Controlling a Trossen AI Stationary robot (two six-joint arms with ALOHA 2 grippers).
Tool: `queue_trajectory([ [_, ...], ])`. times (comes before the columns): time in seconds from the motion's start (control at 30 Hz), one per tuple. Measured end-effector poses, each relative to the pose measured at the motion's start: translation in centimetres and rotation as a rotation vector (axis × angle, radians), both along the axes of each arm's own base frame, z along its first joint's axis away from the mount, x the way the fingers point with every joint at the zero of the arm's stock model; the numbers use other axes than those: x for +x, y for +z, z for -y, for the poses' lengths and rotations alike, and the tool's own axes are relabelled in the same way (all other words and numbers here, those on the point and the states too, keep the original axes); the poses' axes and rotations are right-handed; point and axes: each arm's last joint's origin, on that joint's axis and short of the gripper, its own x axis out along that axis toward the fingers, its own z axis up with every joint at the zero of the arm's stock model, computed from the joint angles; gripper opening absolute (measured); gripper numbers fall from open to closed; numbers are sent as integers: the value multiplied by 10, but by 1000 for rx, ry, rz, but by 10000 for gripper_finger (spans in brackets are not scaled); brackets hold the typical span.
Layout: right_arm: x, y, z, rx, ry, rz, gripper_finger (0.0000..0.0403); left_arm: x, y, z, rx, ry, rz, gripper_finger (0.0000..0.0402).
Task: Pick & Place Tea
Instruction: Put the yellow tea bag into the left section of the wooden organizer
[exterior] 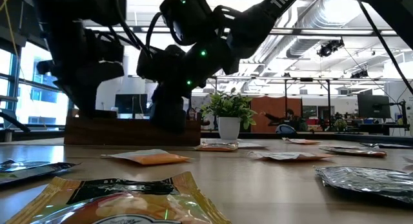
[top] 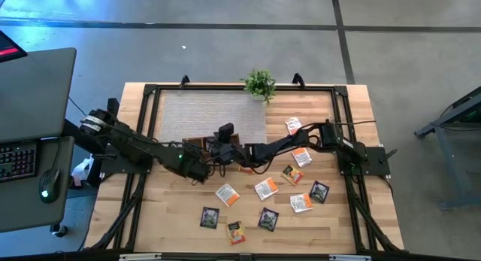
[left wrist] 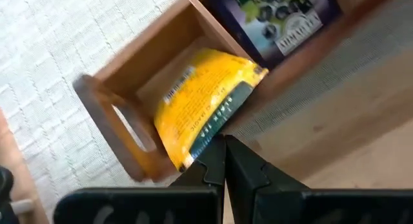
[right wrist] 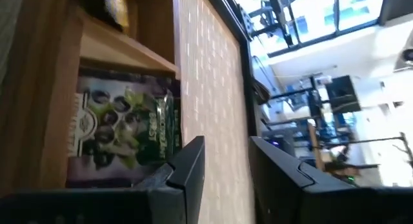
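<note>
The brown wooden tray [top: 197, 145] stands on the white mat near the table's middle, and both grippers meet over it. My left gripper [left wrist: 223, 161] is shut on a yellow tea sachet [left wrist: 203, 98] that slants into one tray compartment [left wrist: 161, 53]. A purple tea sachet [left wrist: 277, 14] lies in the compartment beside it. My right gripper [right wrist: 226, 166] stands open at that purple sachet [right wrist: 122, 127], with only the mat showing between its fingers. Several more tea sachets [top: 265, 188] lie flat on the bare wood nearer the front edge. My left gripper pinches the yellow sachet's dark-printed edge [left wrist: 205, 145] between its two shut fingers. The fingers slant down onto it from the table's left. The sachet is tilted, and its far end reaches down into the compartment. My right gripper: whether one finger [right wrist: 187, 166] touches the purple sachet's corner, I cannot tell.
A small potted plant [top: 259, 84] stands at the table's far edge behind the white mat [top: 210, 110]. Loose sachets spread over the front and right of the table [top: 301, 203]. The black frame rails [top: 150, 103] run round the tabletop.
</note>
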Motion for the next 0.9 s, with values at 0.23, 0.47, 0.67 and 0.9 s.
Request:
queue_trajectory([
  [0.23, -3, 0, -10, -24, -50, -14, 117, -1, 0, -22, 32, 24, -92, 0],
  [0.47, -5, 7, -15, 63, -4, 15, 117, 2, 10, -42, 58, 25, -167, 0],
  [0.67, -8, 5, -17, 118, -31, 7, 117, 10, 27, -61, 137, 4, -209, 0],
  [0.9, -28, 36, -5, 44, -221, -55, 117, 10, 31, -84, 191, 15, -256, 0],
])
